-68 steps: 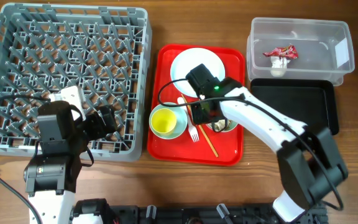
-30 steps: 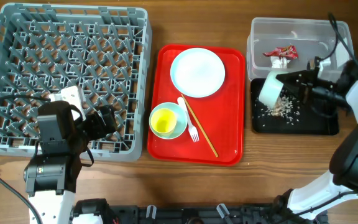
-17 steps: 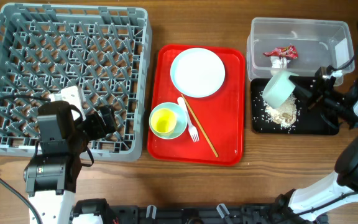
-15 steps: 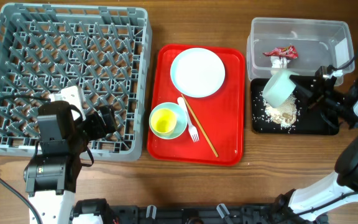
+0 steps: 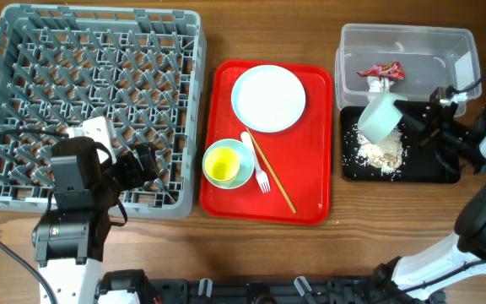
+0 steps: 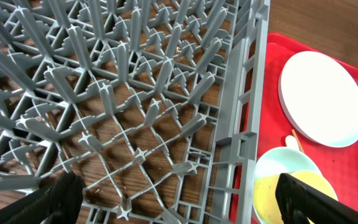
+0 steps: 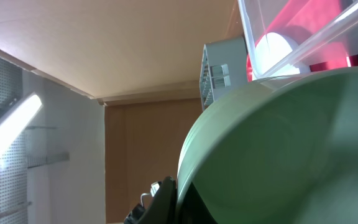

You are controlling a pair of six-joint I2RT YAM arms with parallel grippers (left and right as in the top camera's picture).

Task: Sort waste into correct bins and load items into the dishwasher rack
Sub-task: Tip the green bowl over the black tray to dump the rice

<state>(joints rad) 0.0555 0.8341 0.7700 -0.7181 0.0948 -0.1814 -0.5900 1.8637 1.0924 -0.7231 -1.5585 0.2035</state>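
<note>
Right of the overhead frame: right gripper (image 5: 413,125) clamped on the rim of the pale green bowl (image 5: 378,118), with the bowl tipped on its side above the left end of the black tray (image 5: 433,169). Directly beneath the bowl, on the tray floor, a heap of pale beige food scraps (image 5: 380,154) with loose crumbs scattered around it. Just above the tray, toward the upper right corner, the clear tub (image 5: 403,38), holding the crumpled red-and-white wrapper (image 5: 381,72). From the right wrist camera, the rack, clear tub and red tray beyond the bowl's green curve (image 7: 278,155) filling the lower right, with a dark finger (image 7: 165,194) pressed at its edge. Centre of the overhead frame: red tray (image 5: 310,203) carrying the white plate (image 5: 267,98) at its top, the yellow cup (image 5: 223,165) nested in the pale blue bowl (image 5: 245,159) at lower left, and the fork (image 5: 256,165) and chopsticks (image 5: 272,177) lying side by side. Upper left: grey dishwasher rack (image 5: 91,93), no dishes among its pegs. Over its lower right corner, left gripper (image 6: 179,190) spread wide, gripping nothing
</note>
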